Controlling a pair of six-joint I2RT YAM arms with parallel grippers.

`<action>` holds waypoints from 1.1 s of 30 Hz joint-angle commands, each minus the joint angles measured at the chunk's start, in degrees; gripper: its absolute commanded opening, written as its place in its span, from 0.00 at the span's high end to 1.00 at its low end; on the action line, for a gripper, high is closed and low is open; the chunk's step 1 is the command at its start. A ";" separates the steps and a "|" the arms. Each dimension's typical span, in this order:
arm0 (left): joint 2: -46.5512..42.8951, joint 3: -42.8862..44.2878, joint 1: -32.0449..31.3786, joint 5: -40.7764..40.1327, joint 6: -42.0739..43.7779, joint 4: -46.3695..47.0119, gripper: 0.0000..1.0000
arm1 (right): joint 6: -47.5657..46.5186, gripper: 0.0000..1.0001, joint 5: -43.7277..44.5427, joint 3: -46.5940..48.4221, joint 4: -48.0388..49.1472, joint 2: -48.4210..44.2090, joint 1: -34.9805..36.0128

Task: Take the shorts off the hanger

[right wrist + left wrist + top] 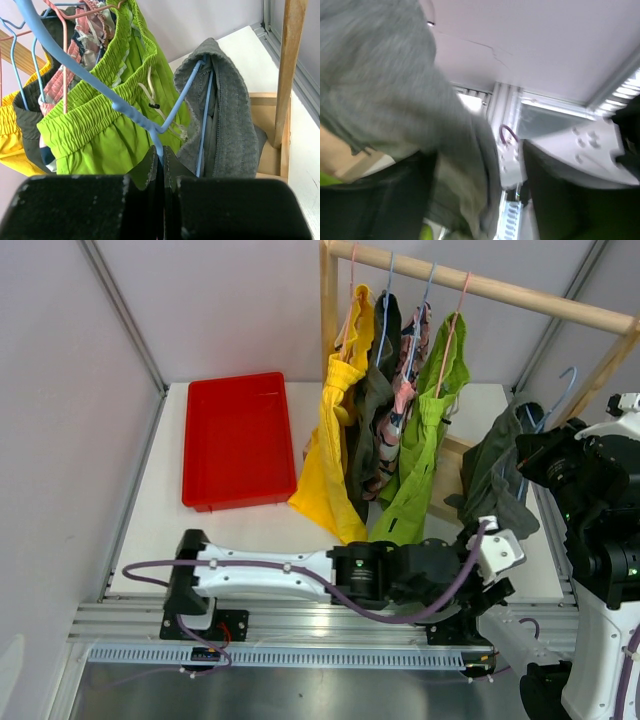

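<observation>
Grey shorts (pixel 230 115) are hung on a blue hanger (pixel 135 112) pinched by the right gripper (pixel 161 167) near the right edge of the table (pixel 240 530). The left gripper (pixel 475 170) is partly open and closing; the cloth should be drawn straight down.

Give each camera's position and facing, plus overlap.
Top external: above and behind the bases, looking down on the red tray and rack; left arm and right arm show.
Left wrist: blurred, close against the grey shorts; dark fingers at bottom.
Right wrist: behind the right gripper, shut on the blue hanger, facing the lime green shorts.
Shared: grey shorts, in all three.
</observation>
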 commanded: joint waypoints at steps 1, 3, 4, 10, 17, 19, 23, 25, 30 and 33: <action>4.52 6.53 0.12 -3.91 2.72 -0.41 0.43 | -0.50 1.00 -1.02 2.90 3.00 0.21 0.08; 5.84 7.51 0.21 -6.27 2.37 -0.50 0.82 | -0.76 1.00 -1.02 3.78 2.21 0.65 0.08; 5.85 7.43 0.21 -6.54 2.20 -0.59 0.90 | -1.02 1.00 -0.93 4.30 2.03 0.83 0.08; 1.55 3.66 -0.84 -8.47 0.00 -3.22 0.97 | -1.64 1.00 -0.23 6.41 1.94 2.32 0.08; -7.86 -10.58 -4.10 -13.14 -3.34 -0.41 1.00 | -1.99 1.00 1.44 7.12 3.61 4.52 -0.01; -9.61 -13.65 -5.32 -14.28 -4.13 -0.59 1.00 | -2.34 1.00 2.14 7.21 3.96 4.96 -0.01; -12.52 -18.67 -7.35 -17.35 -4.66 1.51 1.00 | -3.04 1.00 3.20 7.91 3.96 5.93 -0.01; -13.66 -22.35 -7.97 -17.53 -4.49 3.53 1.00 | -3.13 1.00 3.55 7.91 4.13 6.19 -0.01; -14.63 -26.49 -10.51 -15.25 -2.38 7.75 1.00 | -3.74 1.00 3.90 9.31 4.23 7.50 -0.09; -13.06 -27.90 -13.59 -15.86 -2.63 8.38 1.00 | -4.80 1.00 4.08 13.53 2.21 9.97 -0.10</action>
